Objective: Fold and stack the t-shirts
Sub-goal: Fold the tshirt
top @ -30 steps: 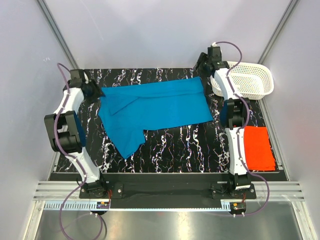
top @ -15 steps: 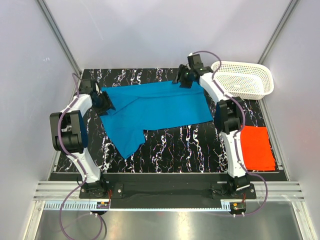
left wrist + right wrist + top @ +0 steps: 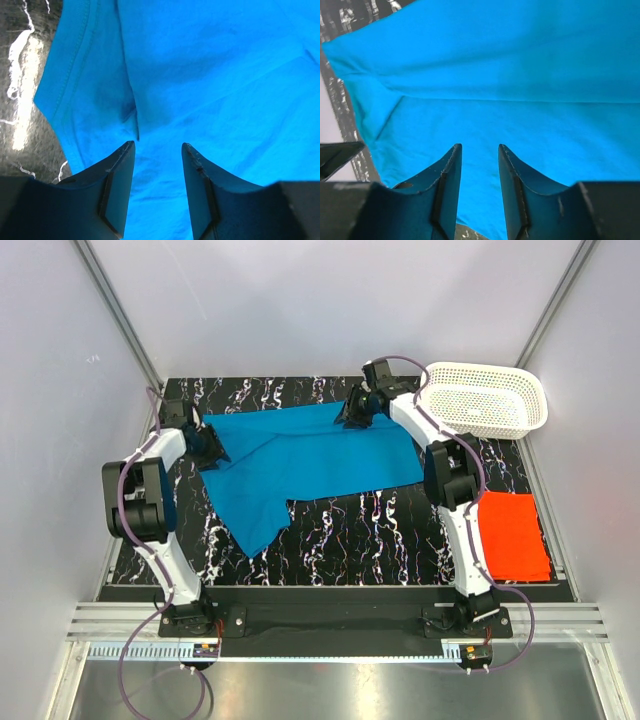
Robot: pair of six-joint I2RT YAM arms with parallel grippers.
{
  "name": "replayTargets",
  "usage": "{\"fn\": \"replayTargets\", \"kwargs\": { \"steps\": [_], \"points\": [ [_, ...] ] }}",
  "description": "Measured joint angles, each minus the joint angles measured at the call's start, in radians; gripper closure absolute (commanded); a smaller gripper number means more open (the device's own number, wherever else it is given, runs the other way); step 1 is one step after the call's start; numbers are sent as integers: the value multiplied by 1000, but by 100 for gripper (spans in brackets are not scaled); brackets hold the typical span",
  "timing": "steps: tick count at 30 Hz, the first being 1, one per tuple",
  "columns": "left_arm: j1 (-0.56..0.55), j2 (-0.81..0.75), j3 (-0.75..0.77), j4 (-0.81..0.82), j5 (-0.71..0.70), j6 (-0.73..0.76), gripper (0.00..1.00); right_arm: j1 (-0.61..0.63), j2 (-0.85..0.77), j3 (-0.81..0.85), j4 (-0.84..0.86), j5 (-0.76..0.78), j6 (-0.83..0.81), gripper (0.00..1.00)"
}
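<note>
The bright blue t-shirt [image 3: 310, 455] lies partly folded across the back half of the black marbled table, one sleeve hanging toward the front left. My left gripper [image 3: 212, 447] hovers open over its left edge; the left wrist view shows the blue cloth [image 3: 210, 75] with a seam fold between the fingers. My right gripper [image 3: 350, 412] is open over the shirt's far edge, near the top middle; the right wrist view shows the blue cloth [image 3: 520, 65] below it. The orange-red t-shirt [image 3: 515, 536] lies folded flat at the right front.
A white perforated basket [image 3: 488, 398] stands at the back right corner. Bare marbled table [image 3: 380, 535] lies in front of the blue shirt. Grey walls enclose the table on three sides.
My right gripper has swung left from beside the basket to over the shirt's far edge. My left gripper has moved right onto the shirt's left edge. The shirts have not moved.
</note>
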Motion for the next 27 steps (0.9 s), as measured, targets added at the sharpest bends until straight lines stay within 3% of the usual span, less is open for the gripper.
{"fn": "replayTargets", "kwargs": {
  "steps": [8,11,12,16,27],
  "points": [
    [0,84,29,8,14,-10,55,45,0,13,19,-23,26,59],
    [-1,100,40,11,32,-18,74,59,4,51,20,-29,36,59],
    [-1,101,43,11,37,-21,86,63,6,67,22,-32,40,59],
    [-1,101,66,10,60,-34,100,71,31,134,35,-40,55,60],
    [-1,100,215,7,89,-58,100,98,146,222,40,-49,107,61]
  ]
}}
